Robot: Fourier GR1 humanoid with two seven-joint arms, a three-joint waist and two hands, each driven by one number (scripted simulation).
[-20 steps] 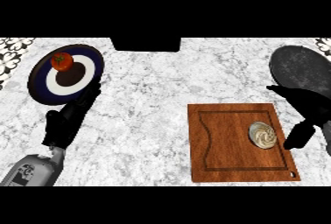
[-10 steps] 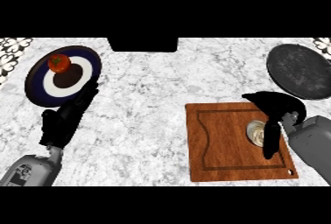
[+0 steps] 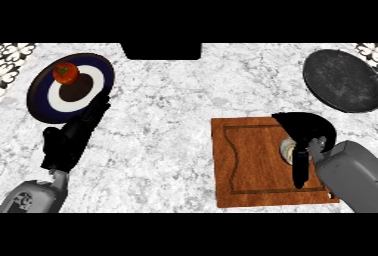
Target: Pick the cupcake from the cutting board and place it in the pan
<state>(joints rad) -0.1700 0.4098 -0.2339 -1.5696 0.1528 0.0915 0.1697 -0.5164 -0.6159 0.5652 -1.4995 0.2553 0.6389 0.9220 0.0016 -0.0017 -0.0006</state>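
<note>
Worktop [image 3: 184,130]: pale marbled stone, filling the view; carries everything below.
Cutting board [image 3: 255,160]: brown wood with a routed groove, at right of centre, near the lower edge.
Pan [image 3: 341,80]: dark and round, at upper right, well apart from the board's top edge; holds nothing.
Plate [image 3: 44,102]: dark blue rim, white ring, dark centre, at upper left; a red tomato [image 3: 65,73] on its upper part.
Right hand [image 3: 306,131]: moved in from the right edge within the last second, now arched over the board's right side, directly above the cupcake; fingers still stretched out past the cake, contact itself hidden.
Left hand [image 3: 70,142]: unchanged, resting at left just below the plate; fingers straight, holding nothing.
Cupcake [image 3: 288,148]: still on the cutting board, same spot as before; only a pale sliver showing beneath the right hand.
Meaning of the change: reach finished, grasp apparently about to close; lift not begun, carry up and right to the pan wholly ahead.
Writing: none readable; no brands or labels on board, pan or plate; a dark printed mark on the left forearm.
</note>
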